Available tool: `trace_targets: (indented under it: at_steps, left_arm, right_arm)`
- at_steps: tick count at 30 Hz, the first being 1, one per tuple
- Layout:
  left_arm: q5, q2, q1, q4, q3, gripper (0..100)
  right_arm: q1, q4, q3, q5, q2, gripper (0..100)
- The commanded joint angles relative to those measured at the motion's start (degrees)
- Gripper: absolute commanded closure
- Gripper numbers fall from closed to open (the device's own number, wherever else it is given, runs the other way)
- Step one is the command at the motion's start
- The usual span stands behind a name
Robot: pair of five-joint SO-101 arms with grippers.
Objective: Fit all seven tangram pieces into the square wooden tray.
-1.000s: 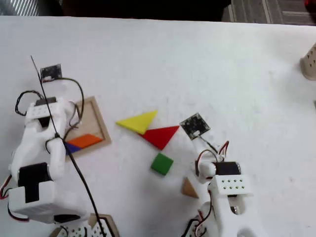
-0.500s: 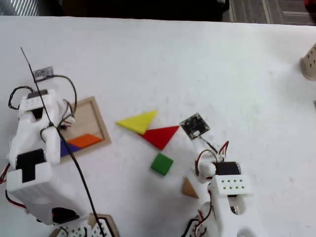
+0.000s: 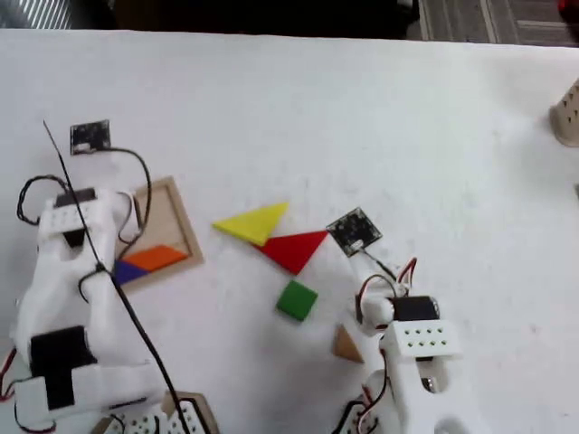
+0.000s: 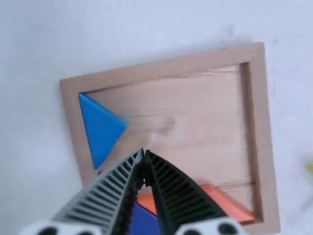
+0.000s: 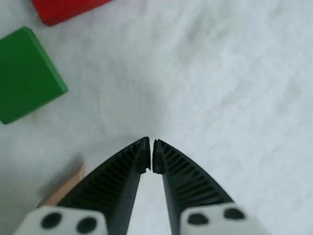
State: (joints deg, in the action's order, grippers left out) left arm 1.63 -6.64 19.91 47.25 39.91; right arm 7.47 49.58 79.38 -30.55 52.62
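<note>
The square wooden tray (image 3: 176,212) lies at the left, partly under my left arm (image 3: 68,271). In it are an orange piece (image 3: 156,258) and a dark blue piece (image 3: 129,270). The left wrist view shows the tray's rim (image 4: 166,63), a light blue triangle (image 4: 100,127) in one corner, the orange piece (image 4: 222,203) and the dark blue piece (image 4: 142,220). My left gripper (image 4: 144,157) is shut and empty above the tray floor. A yellow triangle (image 3: 253,222), red triangle (image 3: 294,249), green square (image 3: 297,299) and tan triangle (image 3: 346,344) lie loose mid-table. My right gripper (image 5: 150,147) is shut and empty beside the tan triangle (image 5: 63,188), with the green square (image 5: 27,73) farther off.
A pale perforated object (image 3: 566,113) stands at the table's far right edge. Cables and small black boards (image 3: 90,136) hang off both arms. The white tabletop (image 3: 380,127) stretches behind the pieces.
My left arm swung out to the left, then came back and drew toward the table's near edge. The pieces and my right arm have not moved.
</note>
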Motion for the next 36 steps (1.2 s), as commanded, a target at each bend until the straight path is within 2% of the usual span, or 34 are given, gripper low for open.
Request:
trace_targets:
  at_steps: [1,4,7,8,11,13,20,25,29,33,36]
  left_arm:
    - [0.88,-7.34,-0.66,-3.87,2.29,98]
    - [-1.23,-9.1,6.46,-6.33,2.46,98]
    - [-11.25,-6.55,14.64,-6.77,-0.97,98]
    - [-12.04,-4.44,15.96,-6.68,-2.64,98]
    - [-7.21,5.05,16.13,-6.42,-10.11,98]
    - [-4.92,12.97,16.48,-3.25,-18.99,98]
    - [-4.22,36.62,19.74,14.95,-58.11,98]
    - [-0.09,48.4,18.95,27.52,-77.89,98]
    - [0.53,55.69,17.54,33.23,-88.18,98]
    - [8.26,60.88,14.64,38.15,-94.95,98]
    - [9.41,64.13,13.14,38.24,-96.88,98]
  right_arm:
    - [0.75,-0.75,-0.26,-0.18,0.75,98.1]
    - [0.75,-0.75,-0.26,-0.18,0.75,98.1]
    - [0.75,-0.75,-0.26,-0.18,0.75,98.1]
    - [0.75,-0.75,-0.26,-0.18,0.75,98.1]
    - [0.66,-0.75,-0.26,-0.26,0.75,98.1]
    - [0.48,-0.75,-0.26,-0.35,0.75,98.1]
    - [0.48,-0.75,-0.26,-0.62,0.75,98.1]
    - [0.48,-0.75,-0.26,-0.62,0.75,98.1]
    - [0.48,-0.75,-0.26,-0.62,0.75,98.1]
    - [0.48,-0.75,-0.26,-0.62,0.75,98.1]
    - [0.4,-0.75,-0.26,-0.7,0.75,98.1]
